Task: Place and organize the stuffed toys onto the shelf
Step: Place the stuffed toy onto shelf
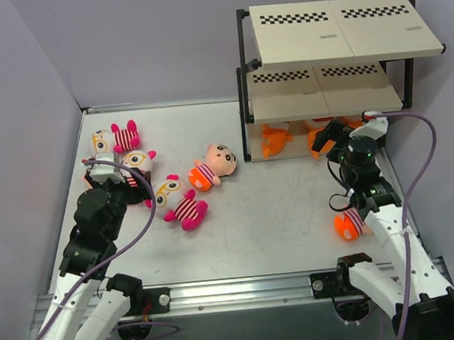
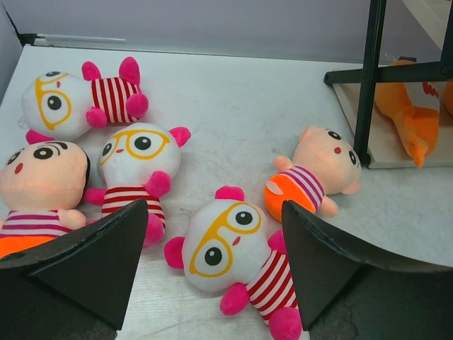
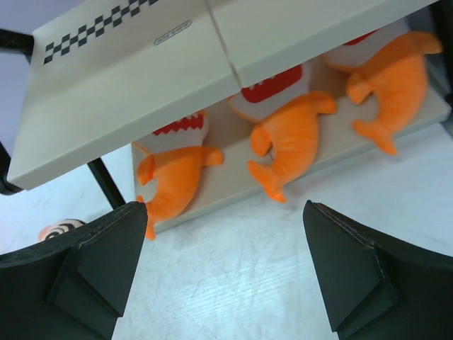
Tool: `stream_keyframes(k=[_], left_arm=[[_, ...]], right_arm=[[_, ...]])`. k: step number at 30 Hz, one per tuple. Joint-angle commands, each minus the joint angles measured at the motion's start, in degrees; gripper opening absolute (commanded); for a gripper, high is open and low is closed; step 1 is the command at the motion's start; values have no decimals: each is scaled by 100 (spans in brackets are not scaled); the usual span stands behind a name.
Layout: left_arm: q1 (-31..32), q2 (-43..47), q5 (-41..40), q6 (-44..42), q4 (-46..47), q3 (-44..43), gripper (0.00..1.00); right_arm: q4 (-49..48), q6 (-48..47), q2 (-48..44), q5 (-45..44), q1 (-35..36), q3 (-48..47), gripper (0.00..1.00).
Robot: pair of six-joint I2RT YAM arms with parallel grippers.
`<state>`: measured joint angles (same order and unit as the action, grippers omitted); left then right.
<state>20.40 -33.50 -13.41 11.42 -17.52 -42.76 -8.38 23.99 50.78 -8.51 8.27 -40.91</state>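
The shelf (image 1: 334, 33) stands at the back right. Three orange sharks (image 3: 177, 180), (image 3: 294, 138), (image 3: 396, 78) lie side by side on its bottom board. My right gripper (image 3: 226, 273) hangs open just in front of them, over bare table, holding nothing. My left gripper (image 2: 212, 273) is open above a glasses toy (image 2: 219, 244) lying face up, its fingers on either side without touching. Two more glasses toys (image 2: 138, 152), (image 2: 53, 103) lie behind it. One striped doll (image 2: 329, 156) lies near the shelf leg, another (image 2: 39, 173) at the far left.
A third striped doll (image 1: 347, 225) lies on the table beside my right arm, near the front. The shelf's black leg (image 2: 371, 78) stands just right of the middle doll. The upper two boards (image 1: 323, 90) hold nothing. Grey walls enclose the table.
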Motion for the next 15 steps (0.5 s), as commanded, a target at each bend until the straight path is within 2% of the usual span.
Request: stream_keyframes(k=[1, 10, 15], left_arm=[[-45, 10, 93, 36, -6, -83, 84], [-72, -157, 207, 88, -155, -180, 85], [-72, -201, 312, 115, -208, -215, 84]], right_arm=[[1310, -167, -191, -501, -89, -426, 97], [2577, 369, -104, -739, -133, -770, 100], [2649, 475, -332, -837, -159, -489, 100]])
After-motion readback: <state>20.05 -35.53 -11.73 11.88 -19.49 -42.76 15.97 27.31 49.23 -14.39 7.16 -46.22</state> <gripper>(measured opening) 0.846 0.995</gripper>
